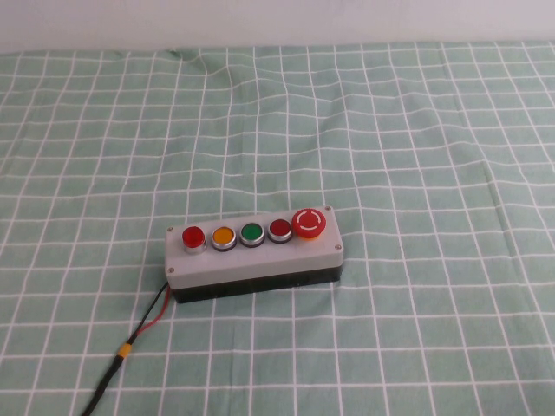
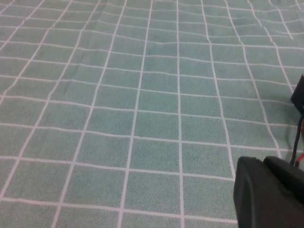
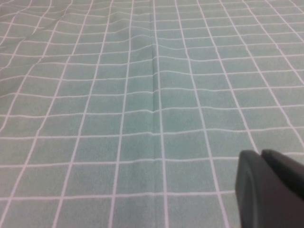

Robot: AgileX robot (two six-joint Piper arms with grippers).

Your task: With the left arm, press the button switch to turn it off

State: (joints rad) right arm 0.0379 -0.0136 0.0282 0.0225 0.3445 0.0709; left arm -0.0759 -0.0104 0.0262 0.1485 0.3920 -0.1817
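Observation:
The button switch [image 1: 192, 237] is a small bright-red button on a silver collar at the left end of the grey five-button box [image 1: 251, 258], which lies on the checked cloth in the high view. Neither arm shows in the high view. My left gripper [image 2: 262, 164] shows only in the left wrist view, shut and empty, low over bare cloth. A black corner of the box [image 2: 299, 95] and its red and black wires [image 2: 298, 145] show at that view's edge. My right gripper [image 3: 260, 154] is shut and empty over bare cloth in the right wrist view.
On the box, rightward from the switch, sit an orange button [image 1: 223, 236], a green button [image 1: 251, 233], a darker red flat button [image 1: 279, 229] and a large red mushroom button [image 1: 309, 223]. A black cable [image 1: 117, 364] runs from the box's left end to the front edge.

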